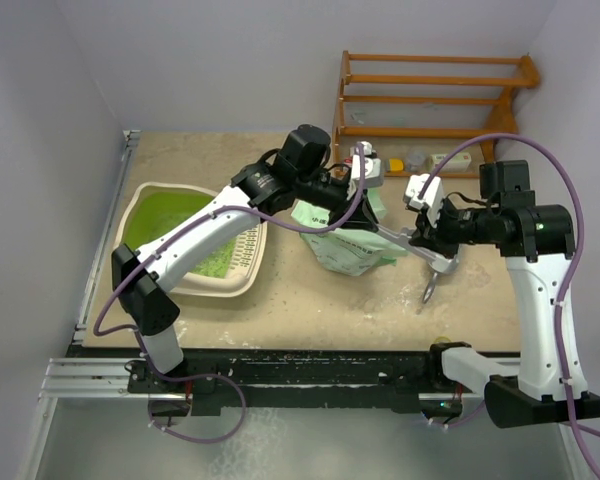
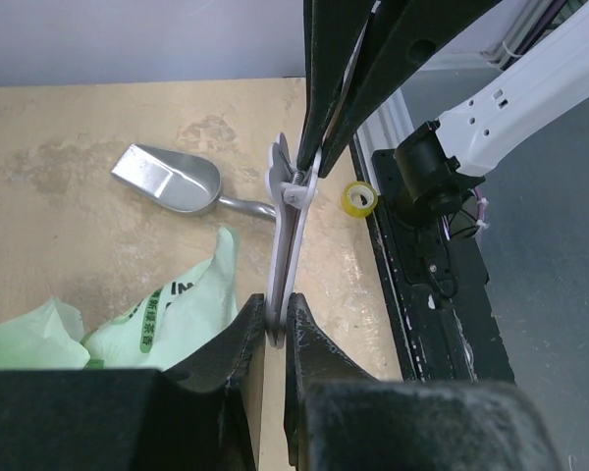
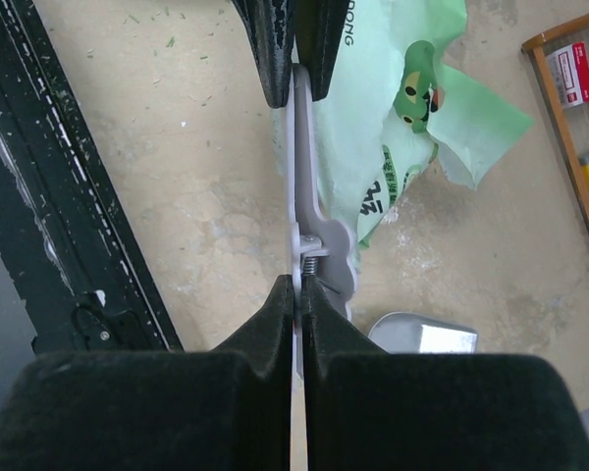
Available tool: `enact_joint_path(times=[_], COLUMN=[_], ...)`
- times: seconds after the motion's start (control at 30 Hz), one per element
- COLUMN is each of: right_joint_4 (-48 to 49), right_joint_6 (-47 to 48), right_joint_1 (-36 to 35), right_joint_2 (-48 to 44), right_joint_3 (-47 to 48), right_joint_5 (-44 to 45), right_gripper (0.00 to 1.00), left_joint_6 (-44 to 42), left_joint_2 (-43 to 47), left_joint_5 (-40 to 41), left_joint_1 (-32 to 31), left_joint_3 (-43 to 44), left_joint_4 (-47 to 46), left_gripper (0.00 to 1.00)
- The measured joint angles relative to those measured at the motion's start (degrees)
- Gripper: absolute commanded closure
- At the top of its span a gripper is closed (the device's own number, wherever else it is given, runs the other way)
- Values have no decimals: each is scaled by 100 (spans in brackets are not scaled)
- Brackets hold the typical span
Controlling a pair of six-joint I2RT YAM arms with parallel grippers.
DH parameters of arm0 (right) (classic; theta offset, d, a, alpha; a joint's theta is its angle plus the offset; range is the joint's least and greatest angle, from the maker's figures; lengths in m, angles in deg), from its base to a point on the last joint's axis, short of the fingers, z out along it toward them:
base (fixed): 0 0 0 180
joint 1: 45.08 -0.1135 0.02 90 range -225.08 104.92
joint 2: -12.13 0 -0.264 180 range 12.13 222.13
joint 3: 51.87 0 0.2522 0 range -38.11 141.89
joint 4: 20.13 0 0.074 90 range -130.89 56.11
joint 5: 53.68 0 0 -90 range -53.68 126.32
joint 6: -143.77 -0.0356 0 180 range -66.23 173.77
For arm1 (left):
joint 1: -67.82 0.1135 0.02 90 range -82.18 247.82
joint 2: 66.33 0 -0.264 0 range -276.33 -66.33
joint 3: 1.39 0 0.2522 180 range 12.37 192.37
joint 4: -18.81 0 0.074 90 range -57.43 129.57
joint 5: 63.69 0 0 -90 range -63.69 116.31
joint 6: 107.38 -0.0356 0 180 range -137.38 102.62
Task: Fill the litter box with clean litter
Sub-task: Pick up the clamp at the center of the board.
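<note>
Nearest, left fingers (image 2: 226, 363) and right fingers (image 3: 260, 343) pinch one pale plastic spring clip (image 2: 286, 255). The light-green printed bag (image 1: 350, 250), 3 o'clock of the cream plastic litter box (image 1: 208, 289), looks soft, heavy; grip its top.

Dusty tan tabletop (image 1: 310, 300) bearing a cream, green-lined plastic litter box (image 1: 220, 288) left of the left gripper (image 2: 275, 314), a light green printed plastic bag (image 1: 345, 250) beneath it, and a shiny metal scoop (image 2: 172, 182) beneath the right gripper (image 3: 297, 294).
</note>
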Motion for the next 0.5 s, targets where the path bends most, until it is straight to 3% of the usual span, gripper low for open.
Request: enact_joint_path(times=[0.03, 0.13, 0.23, 0.5], right_joint_4=[7, 42, 83, 225], right_joint_6=[0, -24, -133, -363], right_joint_1=[0, 0, 0, 0], right_joint_2=[0, -11, -42, -262], right_joint_3=[-11, -42, -63, -39], right_joint_5=[-2, 0, 7, -50], right_gripper=[96, 67, 44, 37], left_joint_6=[-9, -81, -140, -435], left_joint_2=[-22, -72, -72, -72], left_joint_5=[17, 68, 197, 382], left_joint_1=[0, -2, -17, -26], left_joint_3=[63, 164, 164, 168], left_joint_4=[76, 236, 363, 802], left_gripper=[97, 97, 97, 97])
